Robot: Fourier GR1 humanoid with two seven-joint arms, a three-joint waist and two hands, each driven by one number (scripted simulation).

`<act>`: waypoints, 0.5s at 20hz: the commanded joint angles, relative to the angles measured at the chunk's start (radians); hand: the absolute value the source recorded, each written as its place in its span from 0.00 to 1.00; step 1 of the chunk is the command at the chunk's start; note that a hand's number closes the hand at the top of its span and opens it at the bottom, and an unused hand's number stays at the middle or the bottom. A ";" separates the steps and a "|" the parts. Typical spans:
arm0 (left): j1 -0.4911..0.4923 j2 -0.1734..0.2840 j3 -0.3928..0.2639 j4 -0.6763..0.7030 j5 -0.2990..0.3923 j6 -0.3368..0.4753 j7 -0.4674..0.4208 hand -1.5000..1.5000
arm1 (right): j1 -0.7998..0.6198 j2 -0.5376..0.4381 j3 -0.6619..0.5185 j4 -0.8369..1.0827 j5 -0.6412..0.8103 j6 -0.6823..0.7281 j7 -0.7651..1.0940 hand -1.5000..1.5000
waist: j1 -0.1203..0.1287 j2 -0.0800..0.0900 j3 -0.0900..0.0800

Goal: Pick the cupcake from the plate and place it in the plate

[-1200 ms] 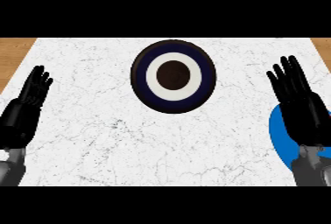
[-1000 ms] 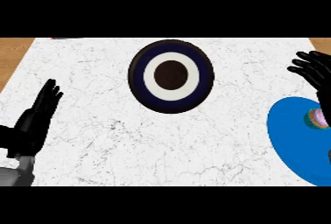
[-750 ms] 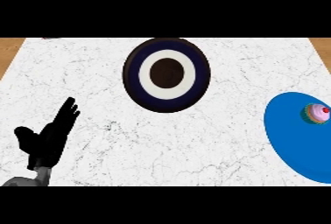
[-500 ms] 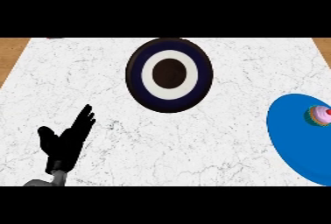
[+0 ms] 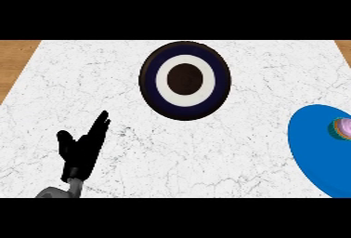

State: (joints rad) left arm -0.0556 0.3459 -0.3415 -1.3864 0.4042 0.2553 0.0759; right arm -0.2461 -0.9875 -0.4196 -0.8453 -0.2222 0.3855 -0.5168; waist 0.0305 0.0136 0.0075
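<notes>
My right hand shows nowhere in the head view, so I can say nothing of it. The blue plate at the right is cut by the picture's right edge and by the lower band, so only its left part is visible. The cupcake sits on that plate hard against the right edge; I see just a sliver of it, a pale pinkish top with a banded side, and cannot make out more. My left forearm is almost wholly cut off at the bottom; only a short grey piece shows under the wrist.

The counter is white marble with fine grey veins, filling most of the view. Brown wood shows beyond it at the upper left corner and in a thin strip at the upper right.

My left hand is over the lower left of the counter, fingers straight and pointing up and to the right, thumb out to the left, holding nothing. The dark plate, with navy rim, white ring and dark brown centre, lies at the top middle, well apart from my hand and from the blue plate. Nothing lies between the two plates.
</notes>
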 commanded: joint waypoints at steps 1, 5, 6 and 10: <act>-0.001 -0.015 -0.021 0.016 -0.001 -0.013 0.026 0.50 | 0.024 -0.109 0.112 0.031 0.137 0.111 -0.042 0.00 | -0.001 -0.001 -0.005; 0.043 -0.030 -0.053 -0.032 -0.022 0.002 0.038 0.50 | -0.031 -0.156 0.199 0.072 0.256 0.121 -0.058 0.00 | 0.015 -0.004 -0.005; 0.007 -0.017 -0.013 -0.008 -0.015 0.005 0.052 0.50 | -0.030 -0.133 0.221 0.070 0.289 0.102 -0.088 0.00 | -0.002 -0.006 -0.006; 0.027 0.019 0.019 -0.066 0.002 -0.013 0.098 0.50 | -0.086 -0.112 0.295 0.041 0.379 0.071 -0.010 0.00 | -0.008 -0.011 -0.007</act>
State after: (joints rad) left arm -0.0461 0.3447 -0.3387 -1.4180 0.3954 0.2548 0.1313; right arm -0.2997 -1.1083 -0.1915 -0.7923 0.0708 0.4728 -0.5603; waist 0.0314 0.0058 0.0030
